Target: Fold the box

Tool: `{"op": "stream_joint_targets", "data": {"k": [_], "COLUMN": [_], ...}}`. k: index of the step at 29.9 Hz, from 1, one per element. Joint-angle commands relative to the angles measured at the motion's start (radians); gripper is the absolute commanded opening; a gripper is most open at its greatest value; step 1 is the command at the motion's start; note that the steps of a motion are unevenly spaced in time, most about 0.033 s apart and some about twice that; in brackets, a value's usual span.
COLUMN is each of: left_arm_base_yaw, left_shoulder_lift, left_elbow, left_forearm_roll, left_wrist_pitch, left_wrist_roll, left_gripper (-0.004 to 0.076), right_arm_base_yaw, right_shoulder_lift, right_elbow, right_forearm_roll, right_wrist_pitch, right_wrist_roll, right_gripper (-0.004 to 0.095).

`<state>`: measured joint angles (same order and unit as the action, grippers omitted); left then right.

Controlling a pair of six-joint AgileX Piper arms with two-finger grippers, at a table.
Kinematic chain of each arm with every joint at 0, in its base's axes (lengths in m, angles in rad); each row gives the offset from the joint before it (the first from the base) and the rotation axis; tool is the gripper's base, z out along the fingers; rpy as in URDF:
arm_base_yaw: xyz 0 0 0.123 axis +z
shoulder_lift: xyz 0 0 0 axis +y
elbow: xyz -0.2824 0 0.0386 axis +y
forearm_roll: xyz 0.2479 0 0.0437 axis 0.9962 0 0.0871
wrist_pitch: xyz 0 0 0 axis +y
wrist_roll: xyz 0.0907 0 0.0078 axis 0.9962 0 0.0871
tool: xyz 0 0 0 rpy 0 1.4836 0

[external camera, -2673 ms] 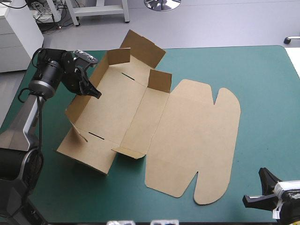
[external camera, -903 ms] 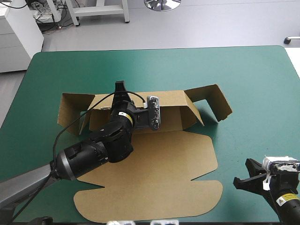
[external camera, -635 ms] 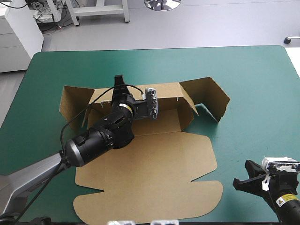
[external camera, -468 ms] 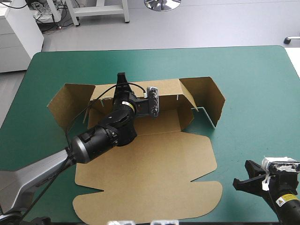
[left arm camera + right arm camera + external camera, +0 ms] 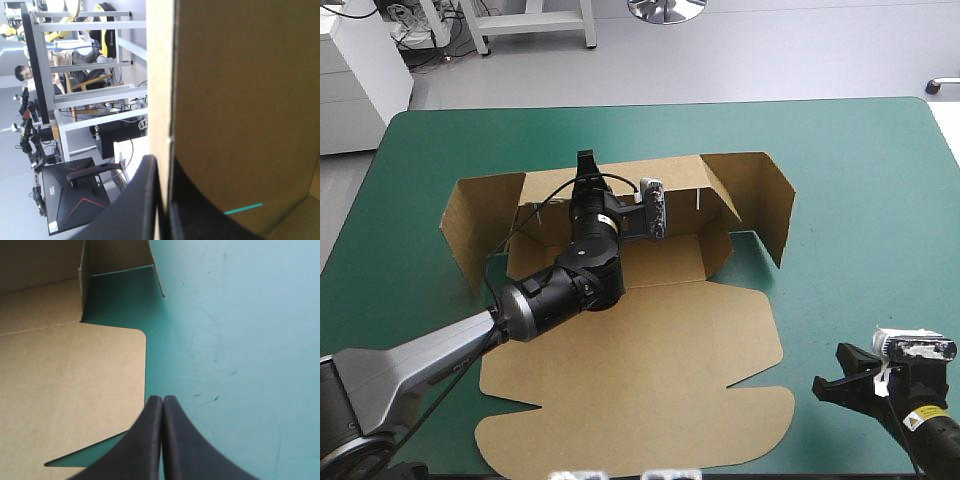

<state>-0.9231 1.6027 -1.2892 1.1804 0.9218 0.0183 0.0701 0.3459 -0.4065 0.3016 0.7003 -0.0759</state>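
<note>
Side flaps (image 5: 480, 225) of the box (image 5: 650, 340) have swung inward; left fingers (image 5: 140, 210) pinch its far wall, right fingers (image 5: 152, 440) pressed together.

The black left robot arm (image 5: 550, 295) hides the middle of the floor of the cut brown board box (image 5: 650, 360); the right wrist view cuts off its lid.

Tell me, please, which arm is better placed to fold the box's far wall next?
Left, likely: the left gripper is shut on the box at its far wall; the right gripper is shut over the teal-green cover.
</note>
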Motion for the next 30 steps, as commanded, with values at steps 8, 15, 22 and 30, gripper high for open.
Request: {"op": "stream_joint_targets", "data": {"k": [8, 15, 22, 30], "left_arm_base_yaw": [-0.003, -0.003, -0.003, -0.003], "left_shoulder_lift": [-0.033, -0.033, -0.033, -0.033], "left_elbow": [-0.022, -0.022, -0.022, -0.022], "left_forearm_roll": [0.053, 0.073, 0.081, 0.096], "left_wrist_pitch": [-0.003, -0.017, -0.03, -0.038], "left_wrist_roll": [-0.018, -0.018, -0.018, -0.018], "left_gripper": [-0.001, -0.001, -0.001, -0.001], "right_arm_base_yaw": [-0.005, -0.005, -0.005, -0.005], "right_shoulder_lift": [0.223, 0.565, 0.937, 1.331], "right_elbow": [-0.279, -0.628, -1.018, -1.498], "right_forearm_roll": [0.043, 0.051, 0.154, 0.238], "right_wrist_pitch": [-0.056, -0.012, 0.067, 0.257], "right_wrist_roll": [-0.07, -0.173, -0.282, -0.313], "right_gripper": [-0.0015, -0.0017, -0.0017, -0.0017]}}
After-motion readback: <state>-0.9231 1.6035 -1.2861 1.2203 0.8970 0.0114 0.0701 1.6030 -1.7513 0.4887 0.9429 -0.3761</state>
